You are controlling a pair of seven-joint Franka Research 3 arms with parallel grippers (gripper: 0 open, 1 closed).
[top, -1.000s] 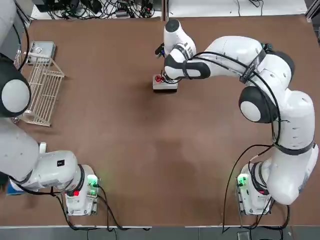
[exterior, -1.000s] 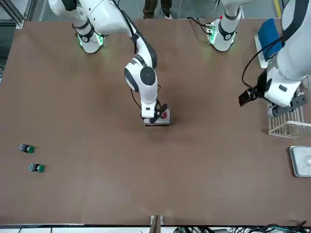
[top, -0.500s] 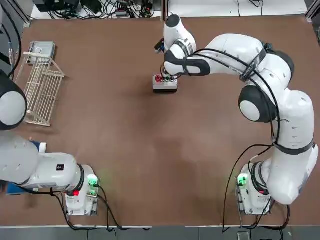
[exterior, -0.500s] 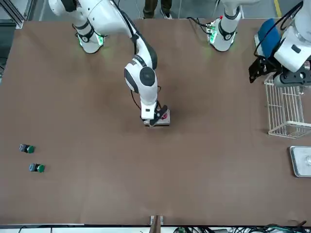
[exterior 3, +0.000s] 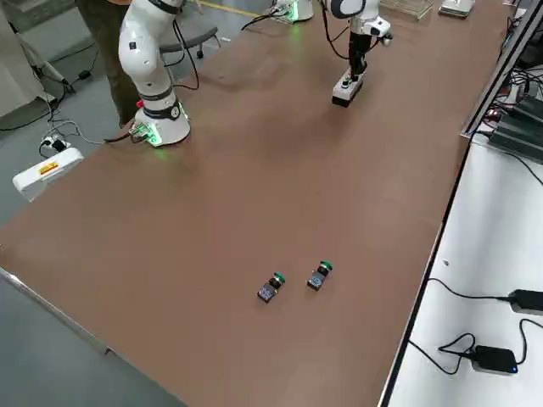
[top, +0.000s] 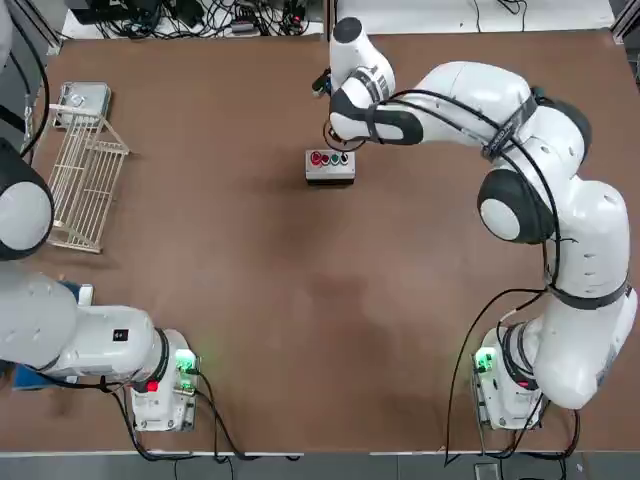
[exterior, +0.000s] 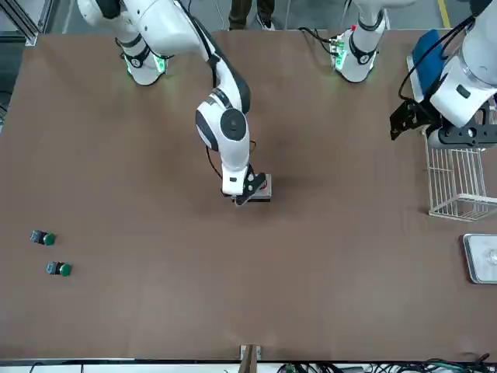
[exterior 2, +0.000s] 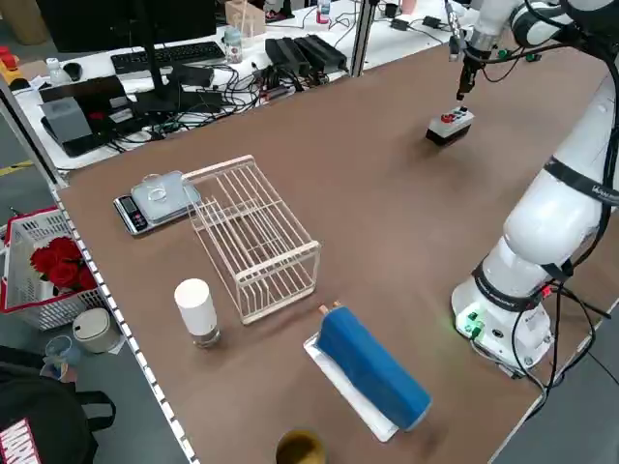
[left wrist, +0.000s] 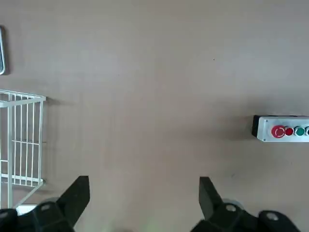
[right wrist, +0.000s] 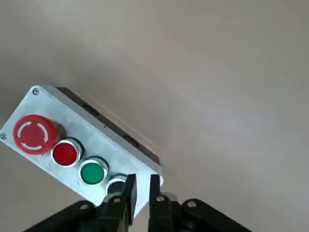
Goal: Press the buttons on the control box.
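Right gripper [right wrist: 140,186] hangs over the dark-button end of the control box [top: 330,166], fingers pointing down. Its two fingers stand a narrow slit apart and grip nothing; in the right wrist view the tips sit just above the box's top edge, and contact with the box cannot be judged. The box lies flat on the brown table [top: 300,300], near the far middle, directly below and slightly nearer the robot than this gripper.

Running away from the fingertips along the box top are the buttons [right wrist: 65,154]: a dark one [right wrist: 116,185] closest to the tips, then a green one [right wrist: 92,172], a small red one [right wrist: 64,152], and a large red mushroom-type one [right wrist: 32,134] at the far end.

Left gripper [left wrist: 145,203] is raised well clear of the box at the robot's left side of the table, beside the white wire rack [top: 85,180]. Its fingers are spread wide and hold nothing; the left wrist view shows bare table between them.

Two loose green-and-black button parts [exterior: 51,253] lie well apart from both grippers, toward the far edge on the robot's right side. A grey scale [exterior 2: 155,198] sits at the far end of the rack.
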